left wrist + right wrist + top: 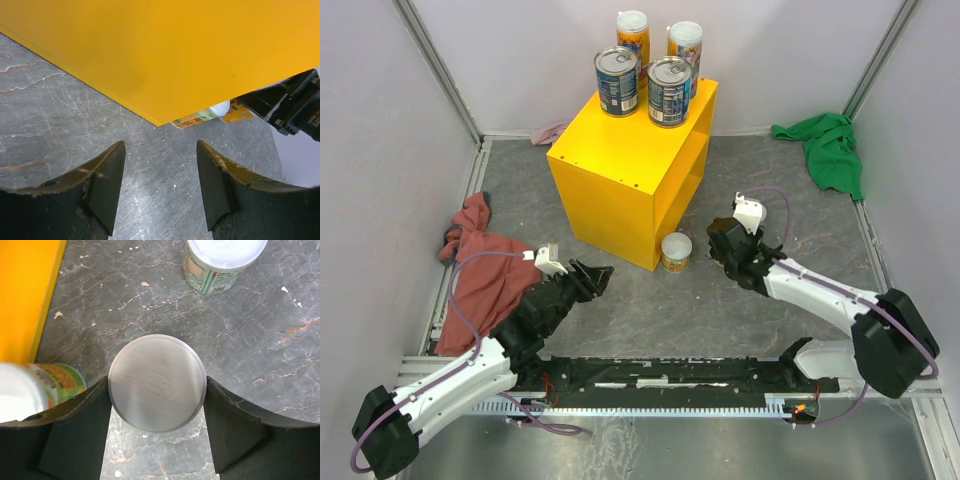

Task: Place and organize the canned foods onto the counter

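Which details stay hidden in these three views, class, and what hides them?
Right wrist view: held can shows only its silver end, label unseen.
Right wrist view: blurred can, cut by the left edge.
Top view: right gripper covers the held can.
Left wrist view: yellow cabinet hides most of the white-lidded can.

Left arm (450, 385), lower left of top view: white shell links, chunky black joint housings; right arm (825, 292), lower right: same build. Purple cable (786, 212) arcs off each wrist; small white camera bracket (750, 210) above each wrist. Left gripper (600, 274) and right gripper (718, 250) all black. Black base rail (660, 375) along the bottom, ribbed pale strip (650, 408) beneath; red-orange wiring (807, 410) at its right end. Wrist views: fingers (107, 185) matte black, curved, edges scuffed tan.
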Controlling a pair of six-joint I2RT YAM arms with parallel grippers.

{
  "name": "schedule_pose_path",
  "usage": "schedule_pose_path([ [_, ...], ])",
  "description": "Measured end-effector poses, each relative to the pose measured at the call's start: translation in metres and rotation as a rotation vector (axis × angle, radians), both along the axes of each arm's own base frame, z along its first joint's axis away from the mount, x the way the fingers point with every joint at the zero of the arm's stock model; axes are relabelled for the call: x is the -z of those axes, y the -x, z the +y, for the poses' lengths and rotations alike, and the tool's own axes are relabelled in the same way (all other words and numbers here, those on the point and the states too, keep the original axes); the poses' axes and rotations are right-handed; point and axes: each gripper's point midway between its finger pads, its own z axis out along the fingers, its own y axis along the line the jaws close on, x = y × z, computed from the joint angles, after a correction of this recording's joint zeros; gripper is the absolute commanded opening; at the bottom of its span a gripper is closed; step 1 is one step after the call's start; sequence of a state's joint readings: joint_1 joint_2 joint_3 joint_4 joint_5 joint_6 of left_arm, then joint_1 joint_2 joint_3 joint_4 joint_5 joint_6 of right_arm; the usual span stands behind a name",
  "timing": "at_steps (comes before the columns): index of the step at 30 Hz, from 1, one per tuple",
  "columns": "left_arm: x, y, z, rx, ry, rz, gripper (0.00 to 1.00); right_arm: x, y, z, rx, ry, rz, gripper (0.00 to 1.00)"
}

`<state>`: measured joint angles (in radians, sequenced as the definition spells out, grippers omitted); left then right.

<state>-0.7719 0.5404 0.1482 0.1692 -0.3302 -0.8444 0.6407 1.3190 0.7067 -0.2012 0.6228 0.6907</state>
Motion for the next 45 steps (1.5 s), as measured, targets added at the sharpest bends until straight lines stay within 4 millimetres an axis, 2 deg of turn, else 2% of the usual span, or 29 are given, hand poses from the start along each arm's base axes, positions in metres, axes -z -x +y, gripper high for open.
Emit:
schedule_pose_path([
  [7, 0.000, 0.000, 0.000, 0.000, 0.000, 0.000, 0.66, -0.042, 0.026, 0.012, -0.075, 0.018, -0.097, 0.01],
  [10, 0.000, 0.000, 0.000, 0.000, 0.001, 0.000, 0.66, -0.049, 0.035, 0.016, -0.103, 0.035, -0.108, 0.01],
  [14, 0.000, 0.000, 0.000, 0.000, 0.000, 0.001, 0.66, -0.072, 0.052, 0.021, -0.160, 0.060, -0.132, 0.01],
  [17, 0.003, 0.000, 0.000, 0.001, -0.006, 0.008, 0.66, -0.103, 0.060, 0.028, -0.199, 0.050, -0.181, 0.01],
  [20, 0.004, 0.000, 0.000, 0.001, -0.009, 0.011, 0.66, -0.145, 0.066, 0.036, -0.236, 0.015, -0.252, 0.01],
  [24, 0.001, 0.000, 0.000, 0.002, -0.002, 0.004, 0.66, -0.197, 0.070, 0.048, -0.282, -0.024, -0.331, 0.01],
  [32, -0.003, 0.001, 0.000, 0.002, 0.009, -0.008, 0.65, -0.275, 0.074, 0.055, -0.345, -0.058, -0.447, 0.01],
  [38, -0.006, 0.001, 0.001, 0.002, 0.015, -0.014, 0.66, -0.314, 0.070, 0.067, -0.382, -0.055, -0.496, 0.01],
  [45, -0.006, 0.001, 0.001, 0.002, 0.015, -0.014, 0.66, -0.344, 0.059, 0.105, -0.453, -0.051, -0.518, 0.01],
])
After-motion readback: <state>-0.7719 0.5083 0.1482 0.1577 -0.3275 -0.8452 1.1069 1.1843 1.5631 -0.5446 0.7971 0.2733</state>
